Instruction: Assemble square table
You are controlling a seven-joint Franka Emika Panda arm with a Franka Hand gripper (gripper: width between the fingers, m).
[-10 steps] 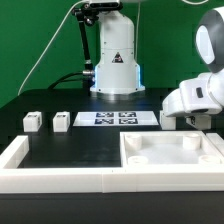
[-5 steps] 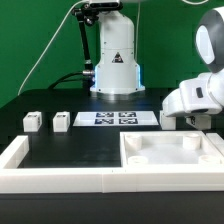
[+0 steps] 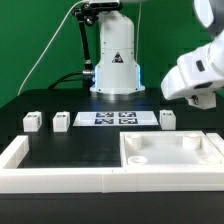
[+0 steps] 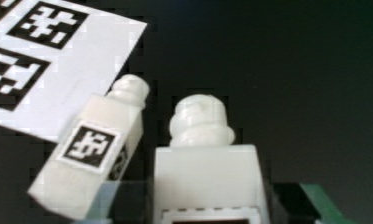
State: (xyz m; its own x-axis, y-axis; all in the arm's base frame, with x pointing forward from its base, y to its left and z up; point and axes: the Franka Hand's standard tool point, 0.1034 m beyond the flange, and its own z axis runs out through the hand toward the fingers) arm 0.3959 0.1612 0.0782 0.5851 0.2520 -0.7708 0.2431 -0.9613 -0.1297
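1. Has lifted off the desk (image 3: 70, 150) to 2 o'clock of the exterior view, out of the earlier low position.
2. Uncovers a leg (image 3: 167, 119), lying flat, just beside the marker board (image 3: 118, 119) at its 3 o'clock end.
3. Shows the fingers holding a leg, the white piece (image 4: 201, 150) close to the wrist lens.
4. Leaves the square table top (image 3: 170, 162) at 5 o'clock, sockets empty; second leg (image 3: 33, 120) and third leg (image 3: 62, 120) at 9 o'clock.
5. Suggests no leg mounted yet.
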